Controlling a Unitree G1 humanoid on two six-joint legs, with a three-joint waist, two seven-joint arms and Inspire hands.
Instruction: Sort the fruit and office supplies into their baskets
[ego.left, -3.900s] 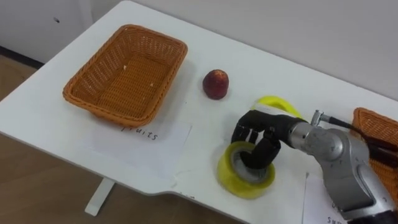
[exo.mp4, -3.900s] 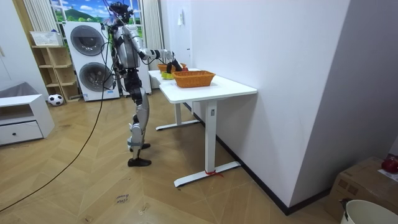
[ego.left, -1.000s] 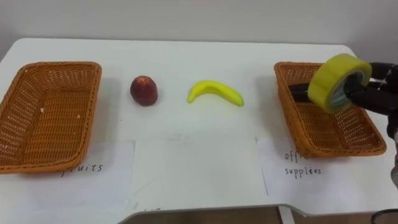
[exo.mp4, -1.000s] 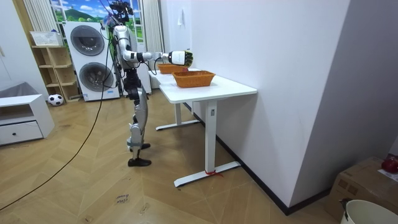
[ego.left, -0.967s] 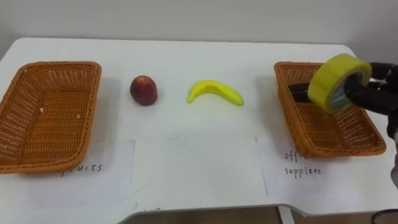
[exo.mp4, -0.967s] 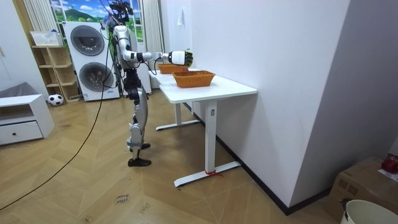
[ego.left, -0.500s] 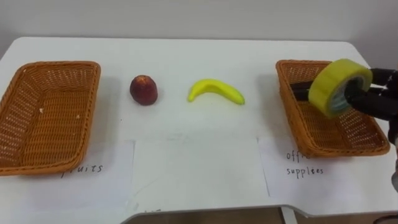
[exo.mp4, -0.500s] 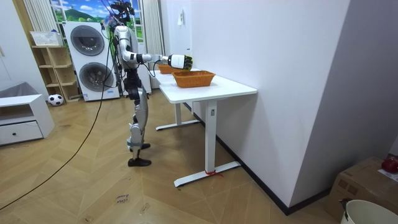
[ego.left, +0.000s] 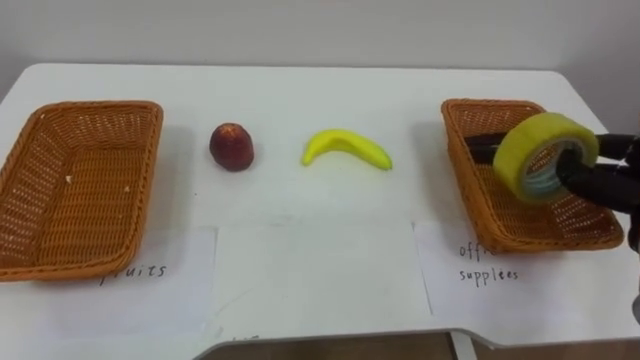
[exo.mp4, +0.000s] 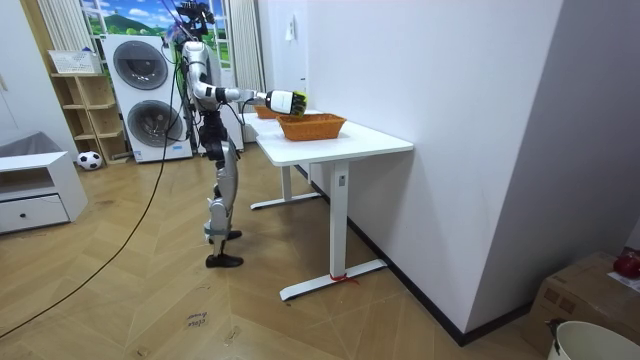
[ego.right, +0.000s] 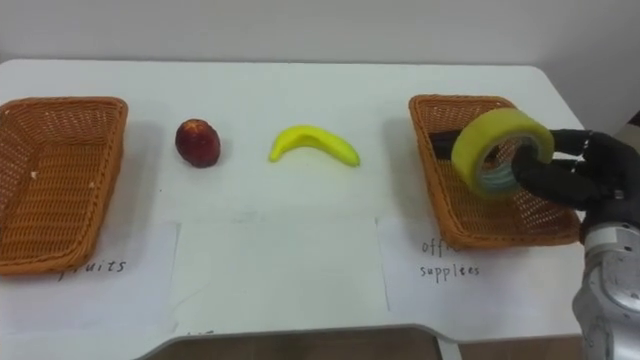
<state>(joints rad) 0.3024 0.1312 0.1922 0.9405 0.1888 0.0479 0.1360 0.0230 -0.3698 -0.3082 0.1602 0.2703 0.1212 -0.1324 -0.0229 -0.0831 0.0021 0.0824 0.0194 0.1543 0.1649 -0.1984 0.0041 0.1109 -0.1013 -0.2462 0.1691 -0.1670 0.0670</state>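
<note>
Table (ego.left: 300, 100), tape roll (ego.left: 516, 150) in fingers (ego.left: 592, 183) of right hand (ego.right: 590, 172), over basket (ego.left: 462, 160)

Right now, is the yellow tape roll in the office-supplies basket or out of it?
Out. The right hand grips the tape roll above the right basket; the roll rests on nothing inside it.

White-walled (exo.mp4: 450, 120) room with herringbone wood floor (exo.mp4: 150, 300). A white table (exo.mp4: 375, 143) stands against the wall; stacked washing machines (exo.mp4: 140, 90), a wooden shelf (exo.mp4: 85, 115) and a low white cabinet (exo.mp4: 30, 195) behind.
</note>
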